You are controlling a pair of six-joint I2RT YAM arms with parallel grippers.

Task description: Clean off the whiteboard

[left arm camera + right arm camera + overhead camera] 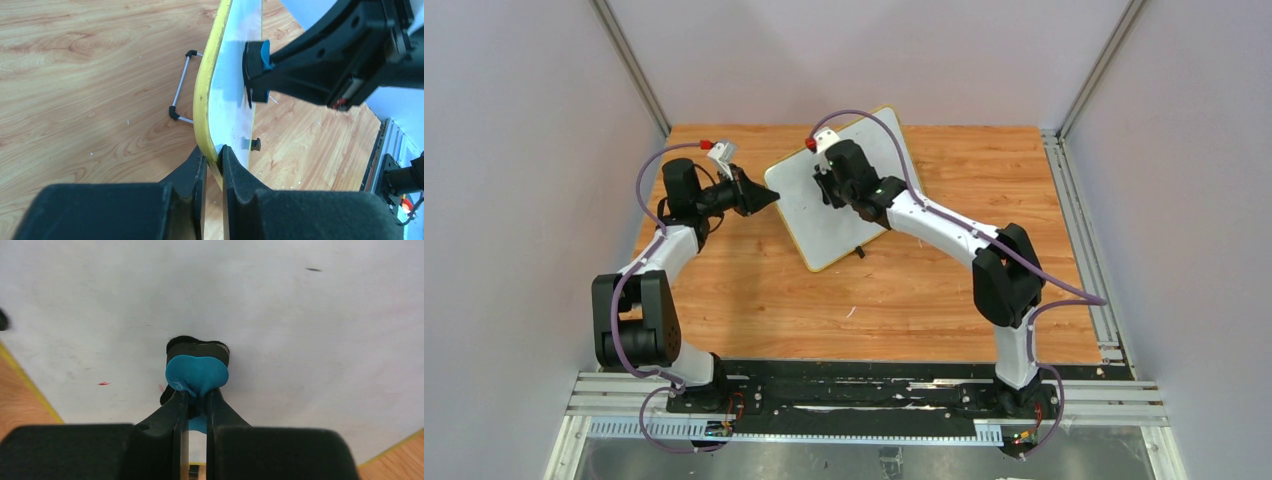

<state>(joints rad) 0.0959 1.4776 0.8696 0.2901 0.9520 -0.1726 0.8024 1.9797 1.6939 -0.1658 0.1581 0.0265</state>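
The whiteboard (814, 205), white with a thin yellow frame, lies tilted at the middle back of the wooden table. My left gripper (769, 198) is shut on its left yellow edge (205, 100), with the frame pinched between both pads. My right gripper (829, 178) is over the board and shut on a small blue eraser (196, 375) whose black felt presses against the white surface (300, 330). The eraser also shows in the left wrist view (257, 70). A small red mark (103, 383) remains on the board left of the eraser.
The board's wire stand with black feet (180, 90) sticks out behind it over the table (754, 290). Grey walls close in the left, back and right. A metal rail (1084, 230) runs along the right edge.
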